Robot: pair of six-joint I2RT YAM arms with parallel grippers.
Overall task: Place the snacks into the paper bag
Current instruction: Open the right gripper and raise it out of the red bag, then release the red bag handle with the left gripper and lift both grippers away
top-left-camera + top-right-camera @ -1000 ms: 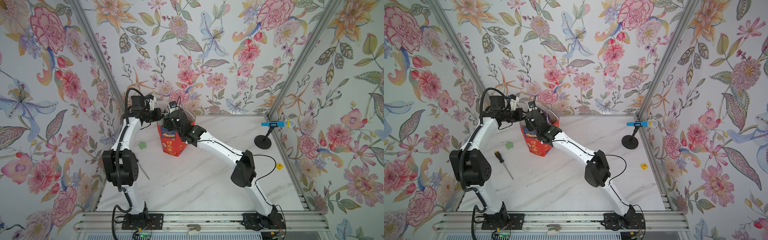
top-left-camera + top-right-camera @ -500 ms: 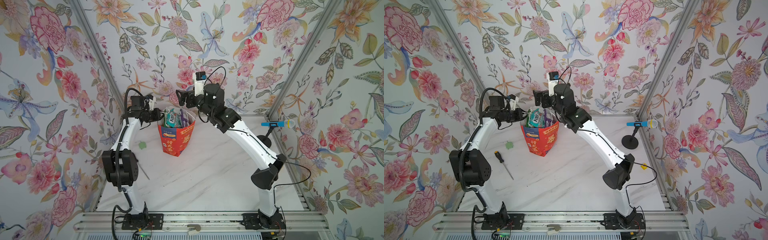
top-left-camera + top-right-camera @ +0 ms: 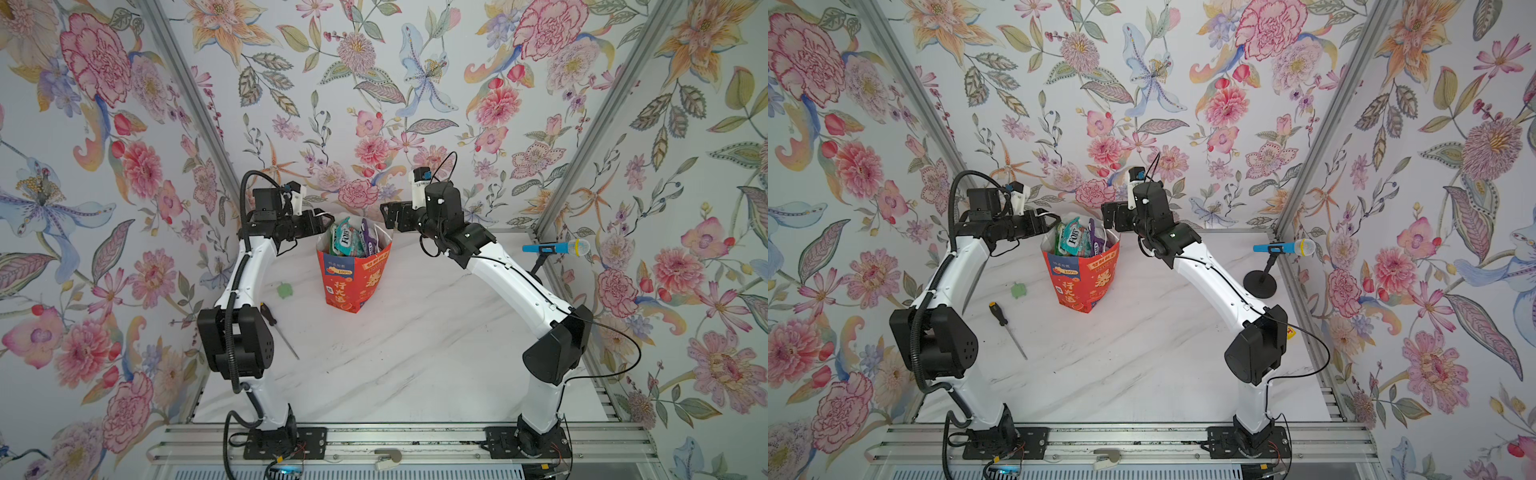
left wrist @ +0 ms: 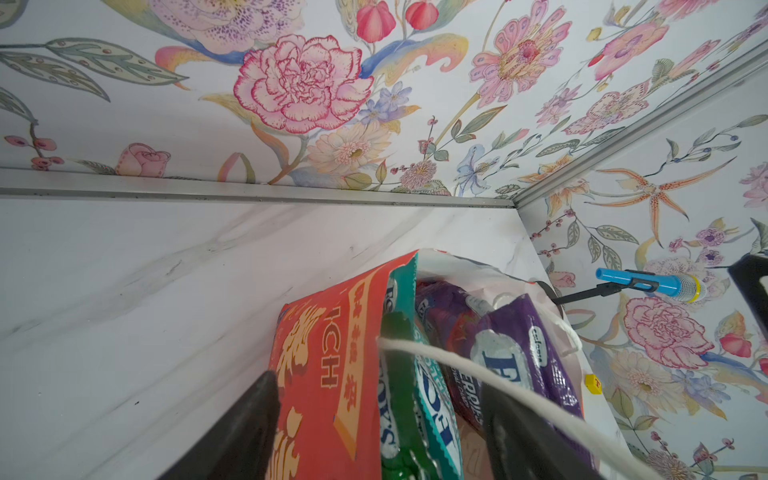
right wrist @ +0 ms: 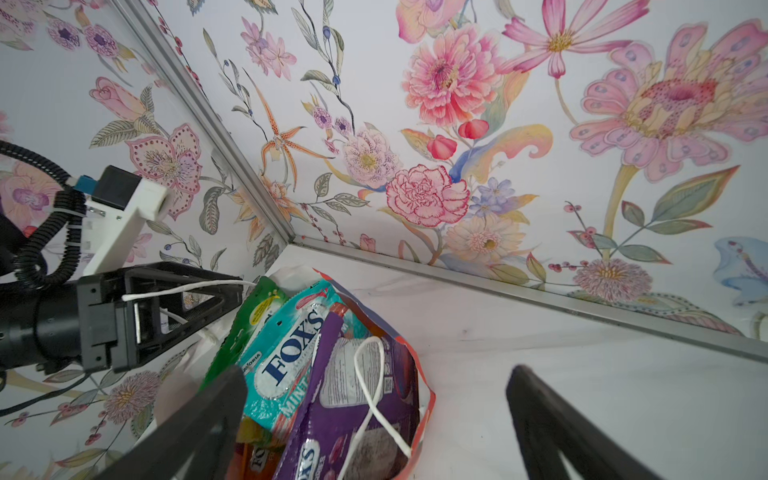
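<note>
Top views: high, front, looking down over whole table [image 3: 395,353]. Wrist views: close, opposite sides, sharing paper bag [image 4: 324,374] mouth.

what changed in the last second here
The right gripper rose out of the red-orange paper bag and drew back to its right, jaws open, empty. The left gripper opened at the bag's left rim; the white cord handle lies across it. Bag, glossy snack packets inside and black-handled screwdriver stayed put.

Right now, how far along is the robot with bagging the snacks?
Done: the glossy plastic snack packets stand in the red-orange paper bag; none shows on the marble table. In hand: nothing, the left hand and right hand are open beside the bag's mouth. Left: probably only backing away.
</note>
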